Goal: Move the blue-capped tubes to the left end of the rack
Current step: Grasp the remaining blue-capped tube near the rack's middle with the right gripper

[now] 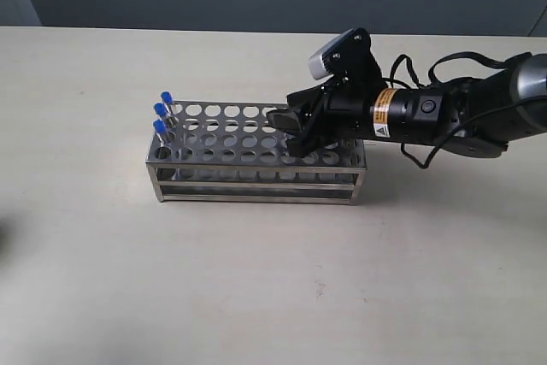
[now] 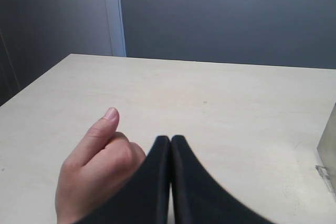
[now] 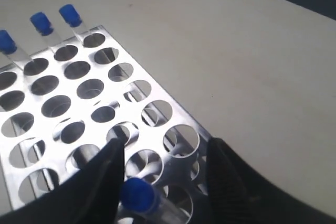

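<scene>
Steel rack (image 1: 256,179) in the exterior view holds 3 blue-capped tubes (image 1: 160,110) at its left end; the right gripper (image 1: 289,130) hangs over its right end. Left wrist view: left gripper (image 2: 170,148) clenched on nothing, beside a person's hand (image 2: 97,169). Right wrist view: the 4th tube (image 3: 139,195) stands in its hole between the spread fingers, ungrasped, so the right arm is nearer.

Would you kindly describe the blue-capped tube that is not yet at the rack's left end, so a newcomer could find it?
Find the steel rack on the table and go to its right end, where the right gripper hangs open. The blue-capped tube sits between its fingers, alone, whereas the three other tubes line up at the left end.
</scene>
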